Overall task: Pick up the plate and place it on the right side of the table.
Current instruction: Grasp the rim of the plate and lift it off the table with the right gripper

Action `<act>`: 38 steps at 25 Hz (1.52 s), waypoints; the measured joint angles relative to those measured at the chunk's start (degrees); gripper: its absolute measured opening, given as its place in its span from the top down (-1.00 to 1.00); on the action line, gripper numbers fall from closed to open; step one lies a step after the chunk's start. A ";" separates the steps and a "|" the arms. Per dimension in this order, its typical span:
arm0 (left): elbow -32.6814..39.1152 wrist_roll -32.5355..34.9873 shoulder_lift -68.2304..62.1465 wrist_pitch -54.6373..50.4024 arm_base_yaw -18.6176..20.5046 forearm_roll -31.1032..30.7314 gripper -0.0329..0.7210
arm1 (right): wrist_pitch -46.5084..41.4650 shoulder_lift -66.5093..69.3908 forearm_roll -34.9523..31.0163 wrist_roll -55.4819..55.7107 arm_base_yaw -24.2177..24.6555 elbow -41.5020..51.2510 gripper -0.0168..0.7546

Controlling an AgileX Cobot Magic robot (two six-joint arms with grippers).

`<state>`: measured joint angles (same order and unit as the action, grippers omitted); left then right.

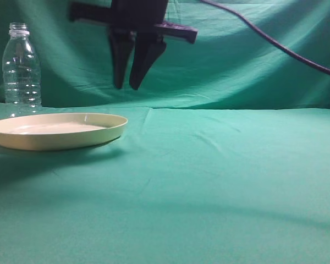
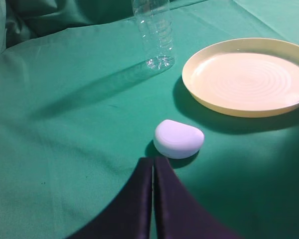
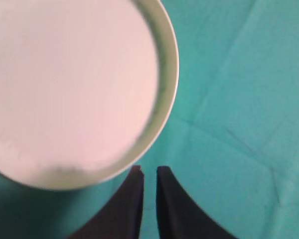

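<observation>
The cream-yellow plate (image 1: 60,140) lies flat on the teal-green table (image 1: 220,176) at the left. It also shows in the left wrist view (image 2: 246,79) and, blurred, in the right wrist view (image 3: 70,89). My right gripper (image 1: 127,86) hangs above the table just past the plate's right edge, clear of it. In its own view the right gripper (image 3: 149,170) has a narrow gap between the fingers and holds nothing. My left gripper (image 2: 153,160) is shut and empty, low over the cloth, some way from the plate. It does not show in the exterior view.
A clear plastic bottle (image 1: 21,69) stands upright behind the plate, also in the left wrist view (image 2: 154,35). A small white rounded object (image 2: 178,138) lies on the cloth just ahead of the left fingertips. A dark cable (image 1: 275,44) crosses the green backdrop.
</observation>
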<state>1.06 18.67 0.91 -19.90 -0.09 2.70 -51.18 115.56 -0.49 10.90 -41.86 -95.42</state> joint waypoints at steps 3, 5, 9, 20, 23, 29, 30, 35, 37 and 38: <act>0.00 0.00 0.00 0.00 0.00 0.00 0.91 | -0.36 5.11 0.24 0.00 0.00 -5.81 0.42; 0.00 0.00 0.00 0.00 0.00 0.00 0.91 | -0.24 7.57 0.24 0.00 0.00 -8.24 0.01; 0.00 0.00 0.00 0.00 0.00 0.00 0.91 | 1.20 11.48 0.66 0.00 0.00 -10.75 -0.37; 0.00 0.00 0.00 0.00 0.00 0.00 0.91 | 4.92 15.86 2.68 0.00 0.00 -11.24 -0.22; 0.00 0.00 0.00 0.00 0.00 0.00 0.91 | 5.33 16.42 2.89 0.00 0.00 -11.34 -0.22; 0.00 0.00 0.00 0.00 0.00 0.00 0.91 | 6.07 16.76 3.36 0.00 -0.03 -11.57 0.14; 0.00 0.00 0.00 0.00 0.00 0.00 0.91 | 6.07 16.76 4.25 0.23 -0.03 -11.57 0.36; 0.00 0.00 0.00 0.00 0.00 0.00 0.91 | 3.60 16.76 9.07 4.36 -0.14 -13.21 0.77; 0.00 0.00 0.00 0.00 0.00 0.00 0.91 | -0.38 16.90 11.85 4.96 -0.14 -15.30 0.87; 0.00 0.00 0.00 0.00 0.00 0.00 0.91 | -3.03 16.90 13.24 5.10 -0.14 -16.75 0.96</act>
<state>1.06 18.67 0.91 -19.90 -0.09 2.70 -54.21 132.45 12.75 15.99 -42.00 -112.16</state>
